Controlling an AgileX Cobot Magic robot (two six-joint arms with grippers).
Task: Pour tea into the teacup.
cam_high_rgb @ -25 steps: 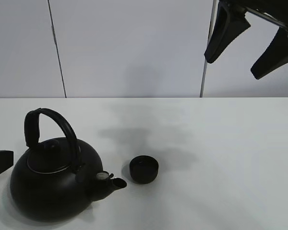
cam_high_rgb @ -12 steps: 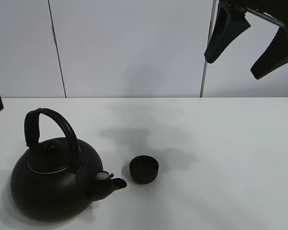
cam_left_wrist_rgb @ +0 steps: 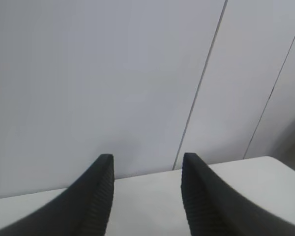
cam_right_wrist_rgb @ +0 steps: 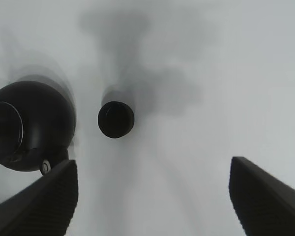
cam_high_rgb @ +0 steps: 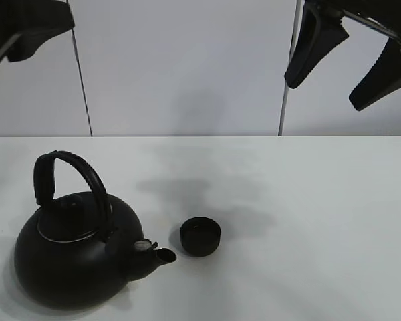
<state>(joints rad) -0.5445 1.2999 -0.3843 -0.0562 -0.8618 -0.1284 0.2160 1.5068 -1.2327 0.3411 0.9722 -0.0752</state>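
Both tools empty, jaws apart: left tool (cam_left_wrist_rgb: pixel 145 191) upper left, right tool (cam_high_rgb: pixel 344 57) upper right; teacup (cam_high_rgb: pixel 200 237) beside kettle (cam_high_rgb: pixel 77 251) spout on worktop (cam_high_rgb: pixel 307 221).

White matte tabletop (cam_high_rgb: pixel 321 221) fills lower half. Behind it, a pale grey panelled wall (cam_high_rgb: pixel 187 67) with two thin dark vertical seams (cam_high_rgb: pixel 79 80), the right one (cam_high_rgb: pixel 281 100) slightly slanted. Soft diffuse light, faint grey shadows (cam_high_rgb: pixel 200 190) mid-tabletop.
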